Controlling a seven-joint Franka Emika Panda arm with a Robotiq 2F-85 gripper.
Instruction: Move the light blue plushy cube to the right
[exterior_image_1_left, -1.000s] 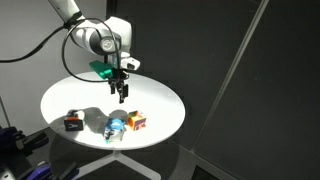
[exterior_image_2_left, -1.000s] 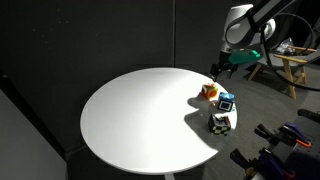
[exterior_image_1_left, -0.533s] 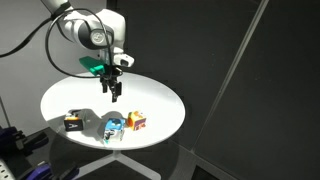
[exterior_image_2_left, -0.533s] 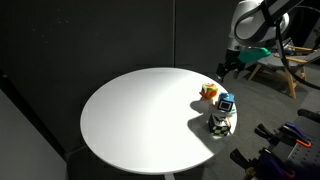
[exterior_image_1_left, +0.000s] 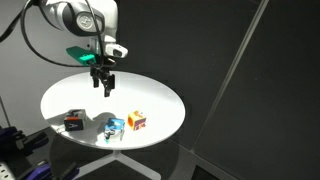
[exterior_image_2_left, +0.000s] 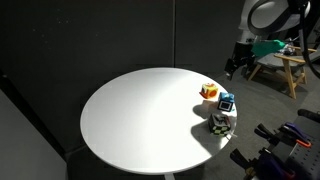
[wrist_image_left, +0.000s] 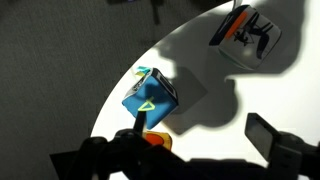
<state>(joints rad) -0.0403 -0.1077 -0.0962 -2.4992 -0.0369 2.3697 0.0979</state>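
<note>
The light blue plushy cube (exterior_image_1_left: 113, 126) sits near the front edge of the round white table (exterior_image_1_left: 150, 95), between a black cube with red-orange marks (exterior_image_1_left: 74, 122) and an orange-yellow-white cube (exterior_image_1_left: 136, 121). It also shows in an exterior view (exterior_image_2_left: 226, 101) and in the wrist view (wrist_image_left: 150, 97). My gripper (exterior_image_1_left: 103, 85) hangs open and empty above the table, well above and behind the cubes. It also shows in an exterior view (exterior_image_2_left: 232, 70) and in the wrist view (wrist_image_left: 200, 140).
The black cube (exterior_image_2_left: 222, 122) and the orange cube (exterior_image_2_left: 209, 91) flank the blue one along the table's edge. Dark curtains surround the table. A wooden chair (exterior_image_2_left: 285, 70) stands beyond the table.
My gripper has risen and drifted away from the cubes, leftward in one exterior view. It stays open. The cubes have not moved.
</note>
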